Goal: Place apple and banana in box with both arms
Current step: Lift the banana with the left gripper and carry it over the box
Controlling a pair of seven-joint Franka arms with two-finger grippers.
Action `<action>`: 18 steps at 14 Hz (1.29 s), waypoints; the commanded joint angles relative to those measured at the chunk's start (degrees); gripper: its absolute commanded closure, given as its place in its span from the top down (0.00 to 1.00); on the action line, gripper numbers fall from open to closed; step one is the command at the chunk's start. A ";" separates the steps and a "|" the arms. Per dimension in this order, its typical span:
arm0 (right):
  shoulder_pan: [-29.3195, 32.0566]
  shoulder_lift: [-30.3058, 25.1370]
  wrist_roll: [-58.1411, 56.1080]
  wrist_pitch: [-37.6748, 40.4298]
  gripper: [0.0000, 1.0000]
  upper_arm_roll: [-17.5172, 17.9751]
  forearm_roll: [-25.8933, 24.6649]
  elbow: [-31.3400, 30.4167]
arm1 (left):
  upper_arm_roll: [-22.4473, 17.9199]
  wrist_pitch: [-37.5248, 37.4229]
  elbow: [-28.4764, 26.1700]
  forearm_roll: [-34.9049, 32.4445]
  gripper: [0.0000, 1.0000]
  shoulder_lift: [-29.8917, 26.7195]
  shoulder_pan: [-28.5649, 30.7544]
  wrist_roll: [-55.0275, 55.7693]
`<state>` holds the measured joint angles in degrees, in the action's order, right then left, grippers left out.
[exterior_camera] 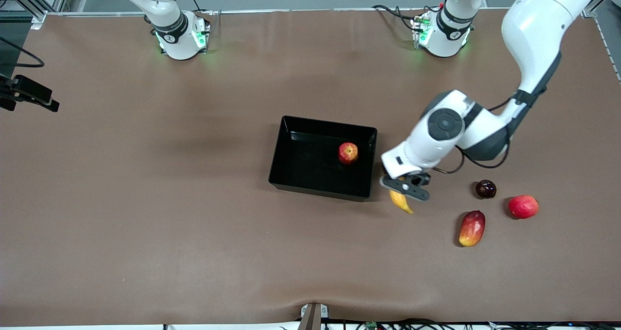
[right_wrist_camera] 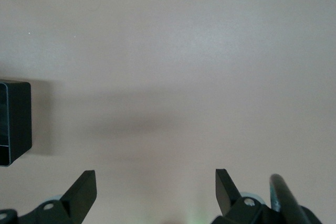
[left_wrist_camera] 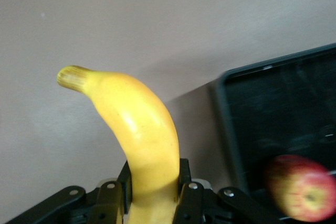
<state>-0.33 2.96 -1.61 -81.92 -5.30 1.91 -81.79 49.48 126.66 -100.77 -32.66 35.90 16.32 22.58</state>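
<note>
Apple [exterior_camera: 348, 153] sits in the box [exterior_camera: 291, 184] — left gripper [left_wrist_camera: 152, 192] clamps the banana [left_wrist_camera: 139, 135], seemingly lifted; right gripper [right_wrist_camera: 156, 192] waits, spread empty.

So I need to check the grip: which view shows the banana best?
The left wrist view: the banana fills it, clamped between the left gripper fingers. The front view shows only its lower end; the right wrist view shows none of it.

The front view looks down from high, facing both bases. Each wrist view looks closely over its pincer onto the surface [exterior_camera: 145, 199]; all three share the box [exterior_camera: 286, 148].
</note>
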 commanded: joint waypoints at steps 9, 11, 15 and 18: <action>0.68 -0.15 0.73 0.45 1.00 0.12 1.26 0.13 | -3.50 -4.23 11.29 0.14 0.00 4.18 -21.48 25.29; 0.76 -0.06 0.73 0.36 1.00 0.12 1.26 0.13 | -6.84 -4.23 13.75 0.23 0.00 5.49 -26.40 27.25; 0.94 -0.06 0.73 0.36 1.00 0.12 1.26 0.13 | -10.89 -4.06 18.41 0.14 0.00 9.36 -33.44 31.20; 1.03 -0.06 0.73 0.36 1.00 0.12 1.35 0.13 | -13.79 -3.09 19.73 0.23 0.00 10.95 -36.96 32.43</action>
<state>-0.15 2.99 -1.59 -81.92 -5.56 2.03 -81.81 37.60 123.71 -84.01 -32.61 45.23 -18.15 54.03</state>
